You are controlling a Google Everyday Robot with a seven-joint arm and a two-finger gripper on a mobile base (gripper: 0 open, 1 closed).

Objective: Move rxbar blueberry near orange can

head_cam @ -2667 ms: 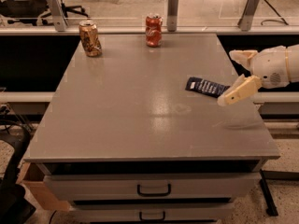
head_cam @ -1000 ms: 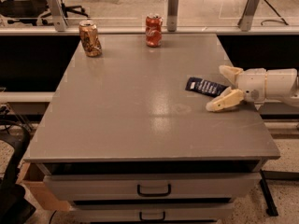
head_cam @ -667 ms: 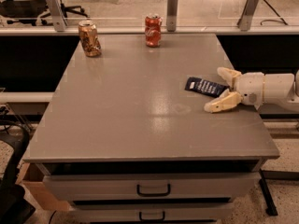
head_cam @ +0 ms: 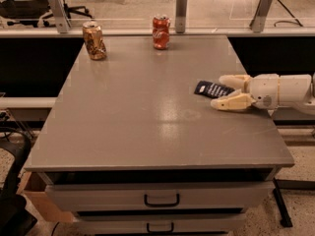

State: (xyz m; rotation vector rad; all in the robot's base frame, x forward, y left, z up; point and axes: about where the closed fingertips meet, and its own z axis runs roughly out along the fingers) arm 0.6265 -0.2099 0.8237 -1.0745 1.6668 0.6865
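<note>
Underneath, the table (head_cam: 147,112) carries two closed containers: an upper drawer (head_cam: 98,198) and a lower drawer (head_cam: 118,225), each with a dark loop handle, so nothing inside them shows. A cardboard box (head_cam: 35,200) sits on the floor below the table's front left corner, its inside out of view.

The gripper (head_cam: 218,92) reaches in over the table's right edge with its fingers pointing left and low above the surface. Its jaws are spread apart, released, holding nothing. The rxbar blueberry (head_cam: 211,89) lies flat on the tabletop with its right end in the gap between the two fingers. It seems to lie closer to the far finger, though whether either one touches the wrapper is hard to tell.

Well ahead of the fingertips and toward the back, the orange can (head_cam: 94,41) stands upright near the far left corner. The red can (head_cam: 161,32) stands upright at the back edge, nearer to the jaws than the orange one and well apart from it. Between the fingertips and the orange can runs bare tabletop.

The table is smooth matte grey with a soft sheen. The gripper is cream plastic with tapered fingers and a rounded white wrist. The bar's wrapper is dark navy with white print, thin and rectangular. The orange can is mottled and dented, with a silver top.
</note>
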